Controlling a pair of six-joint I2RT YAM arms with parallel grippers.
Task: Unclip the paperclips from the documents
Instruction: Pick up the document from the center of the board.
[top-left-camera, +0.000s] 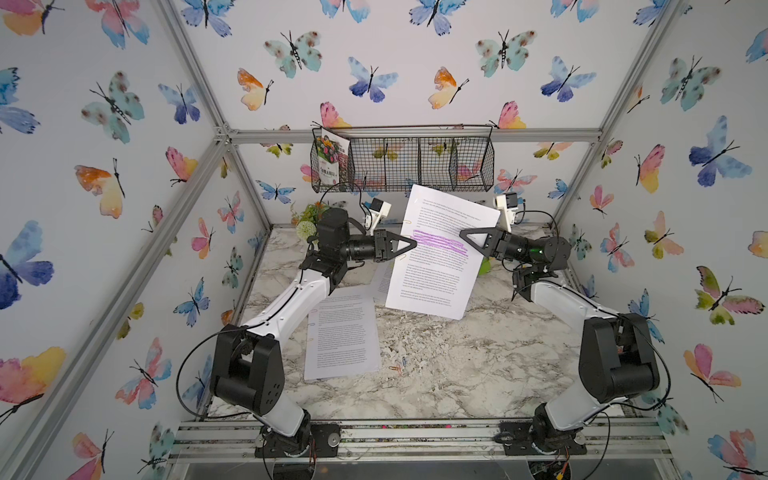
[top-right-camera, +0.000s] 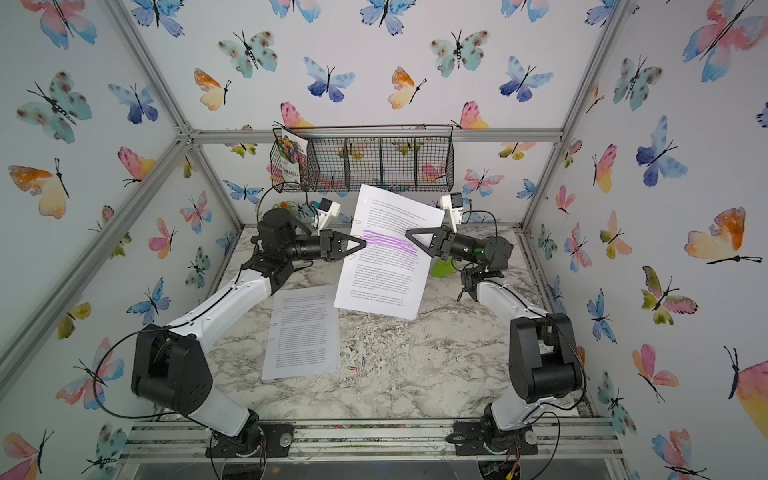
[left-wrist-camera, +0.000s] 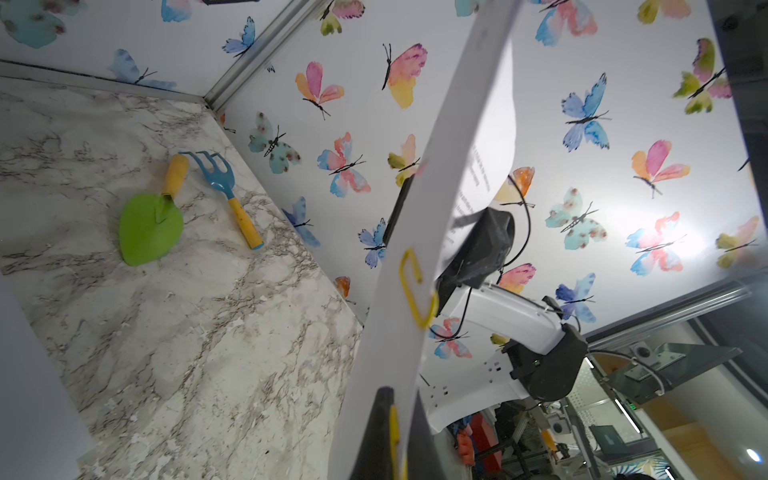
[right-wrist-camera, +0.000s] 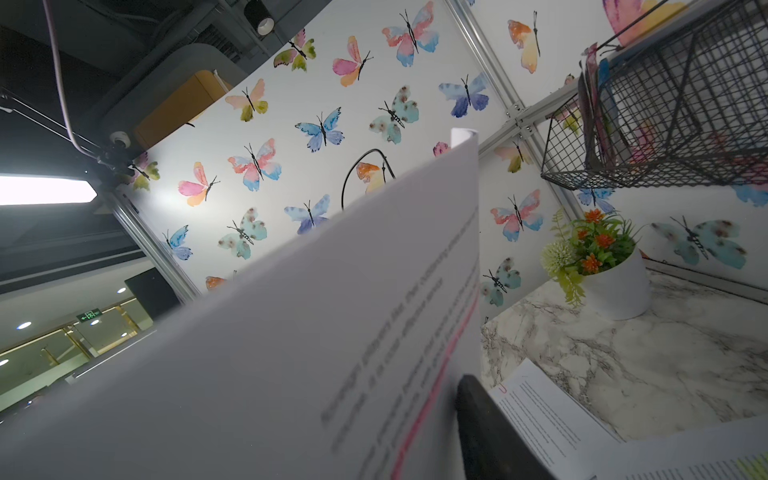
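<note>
Nearest, on the bare marble surface (top-left-camera: 478, 365): two loose paperclips (top-left-camera: 397, 365), already off their sheaf. Just beyond, lying flat, the unhighlighted document (top-left-camera: 343, 332), long axis running near to far, with a pink clip (top-right-camera: 276, 309) among those on its left edge.

Farther and higher, held aloft: the purple-highlighted document (top-left-camera: 440, 253), tilted, long axis sloping from its near bottom edge up to a top edge pointing toward the wire basket (top-left-camera: 415, 166). Pinched on its left long edge by the left tool (top-left-camera: 413, 244), clenched right over a gripped yellow clip (left-wrist-camera: 392, 436), with a second yellow paperclip (left-wrist-camera: 417, 286) just past it on the same edge. Met at the opposite edge by the right tool (top-left-camera: 462, 233); cannot tell whether grasping or let go.

Looks like mid-unclipping of this sheaf. Next calls for steadying the pages with one tool and drawing the clip outward off the edge, along the clip's own long axis, apparently lying across that edge.
</note>
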